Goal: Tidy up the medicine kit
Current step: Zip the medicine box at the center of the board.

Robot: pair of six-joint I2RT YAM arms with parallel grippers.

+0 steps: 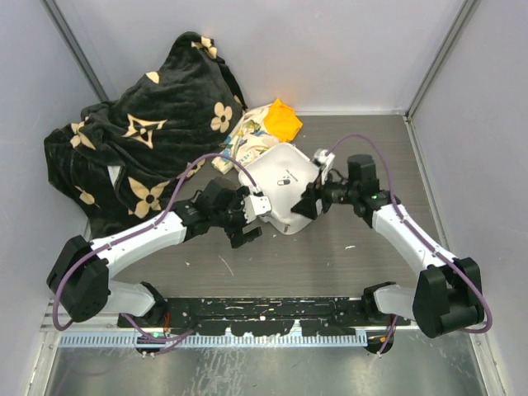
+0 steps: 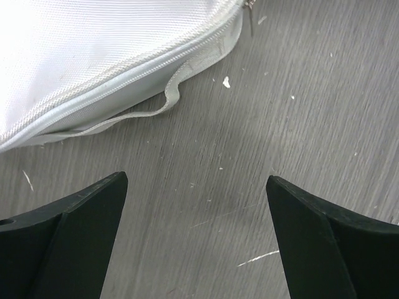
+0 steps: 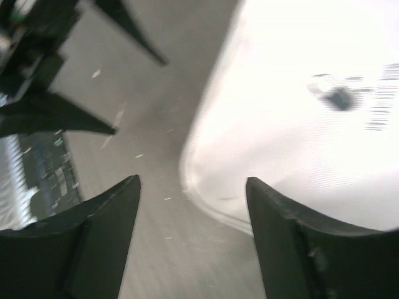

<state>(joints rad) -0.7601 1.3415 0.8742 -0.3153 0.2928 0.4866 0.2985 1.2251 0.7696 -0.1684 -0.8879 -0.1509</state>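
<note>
The left gripper (image 2: 196, 187) spreads its fingers wide over bare grey table (image 2: 299, 124). Only its wrist view shows the zip seam (image 2: 124, 78) and loose strap (image 2: 149, 109) of the medicine kit (image 2: 93, 56). The right gripper (image 3: 193, 180), fingers also spread and empty, faces the kit's corner and blurred logo (image 3: 340, 96). From above, the closed kit lies mid-table between both grippers, with open table to its right. An orange-and-floral bundle (image 1: 264, 128) and a black blanket (image 1: 140, 140) crowd the far left, against grey walls (image 1: 346, 49).
</note>
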